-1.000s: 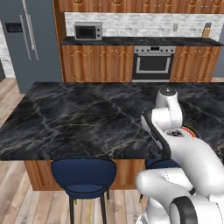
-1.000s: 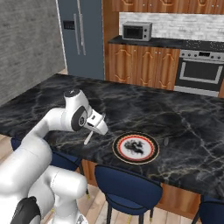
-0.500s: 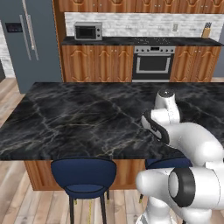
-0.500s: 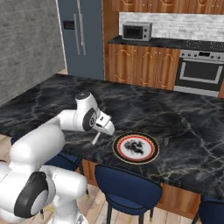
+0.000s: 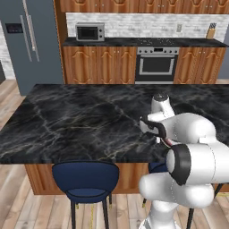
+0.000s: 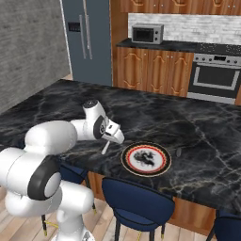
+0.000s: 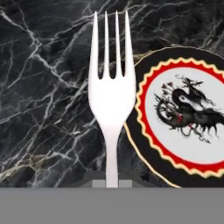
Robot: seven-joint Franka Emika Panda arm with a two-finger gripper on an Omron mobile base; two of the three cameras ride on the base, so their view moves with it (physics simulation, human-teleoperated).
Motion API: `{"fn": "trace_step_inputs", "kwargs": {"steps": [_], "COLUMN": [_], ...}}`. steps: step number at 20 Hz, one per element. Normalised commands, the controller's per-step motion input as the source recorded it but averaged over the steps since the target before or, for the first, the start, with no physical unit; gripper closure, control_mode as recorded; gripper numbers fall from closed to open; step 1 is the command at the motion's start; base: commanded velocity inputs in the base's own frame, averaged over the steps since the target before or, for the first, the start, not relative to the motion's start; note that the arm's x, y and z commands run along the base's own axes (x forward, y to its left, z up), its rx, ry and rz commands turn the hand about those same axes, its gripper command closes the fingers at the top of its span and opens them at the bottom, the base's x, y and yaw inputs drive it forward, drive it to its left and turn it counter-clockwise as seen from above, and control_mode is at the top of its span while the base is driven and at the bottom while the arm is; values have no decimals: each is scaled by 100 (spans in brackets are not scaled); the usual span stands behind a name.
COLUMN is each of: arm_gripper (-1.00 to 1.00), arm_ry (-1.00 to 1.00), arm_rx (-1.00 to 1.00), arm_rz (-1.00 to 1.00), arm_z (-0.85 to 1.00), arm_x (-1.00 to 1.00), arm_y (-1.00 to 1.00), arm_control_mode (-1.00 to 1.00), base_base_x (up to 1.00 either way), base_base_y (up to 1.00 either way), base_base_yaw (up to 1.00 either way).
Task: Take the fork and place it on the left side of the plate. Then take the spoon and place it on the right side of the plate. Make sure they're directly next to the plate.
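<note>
Tool (image 7: 112,183) of mine pinches the fork (image 7: 111,94) by its handle, tines at twelve o'clock, plate (image 7: 183,118) at three o'clock over the counter (image 7: 39,87).

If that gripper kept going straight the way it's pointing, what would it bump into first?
Probably the black marble counter: the gripper points down at it, holding the fork just left of the plate. The fork would likely touch down first, though its height above the counter is unclear.

Black marble island (image 5: 80,120), blue stools (image 5: 85,181), wood cabinets (image 5: 98,65), grey fridge (image 5: 29,42), perhaps plank floor (image 5: 27,210).
</note>
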Motion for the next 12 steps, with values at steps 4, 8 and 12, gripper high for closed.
{"fn": "trace_step_inputs", "kwargs": {"steps": [4,8,12], "arm_gripper": [100,100,100], "arm_ry": [0,0,1], "arm_rx": [-6,-6,-3], "arm_rz": [3,2,2], "arm_z": [-42,-41,-34], "arm_x": [21,10,7], "arm_y": [0,-1,-10], "arm_control_mode": [-100,-100,-100], "base_base_x": [0,0,0], "base_base_y": [0,0,0], "base_base_yaw": [0,0,0]}}
